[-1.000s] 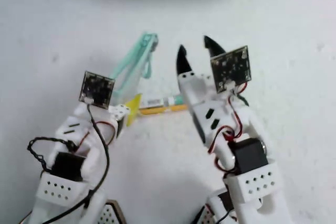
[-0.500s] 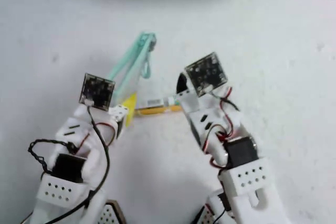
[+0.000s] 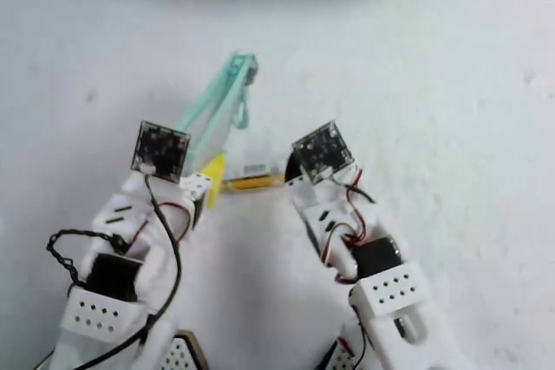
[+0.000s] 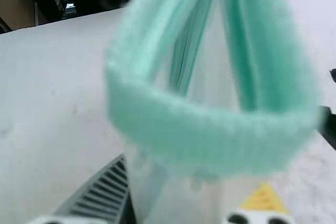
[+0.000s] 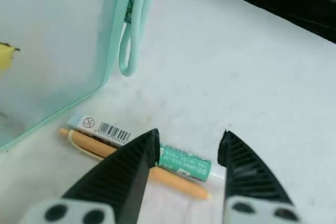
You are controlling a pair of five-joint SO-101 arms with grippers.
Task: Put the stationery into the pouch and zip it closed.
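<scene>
Standing on edge on the white table [image 3: 434,84], a mint-green pouch [image 3: 217,106] has its near end clamped in the left gripper [image 3: 208,186]. Just to its right, an orange pen [image 5: 89,145] and a white-and-green stick [image 5: 181,161] lie touching, side by side. The right gripper [image 5: 190,135] hovers over them, jaws apart, holding nothing.

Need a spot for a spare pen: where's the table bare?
Bare table: right of the right gripper, left of the pouch, and beyond it to the far edge. Crowded: between them, where the orange pen and labelled stick lie.
</scene>
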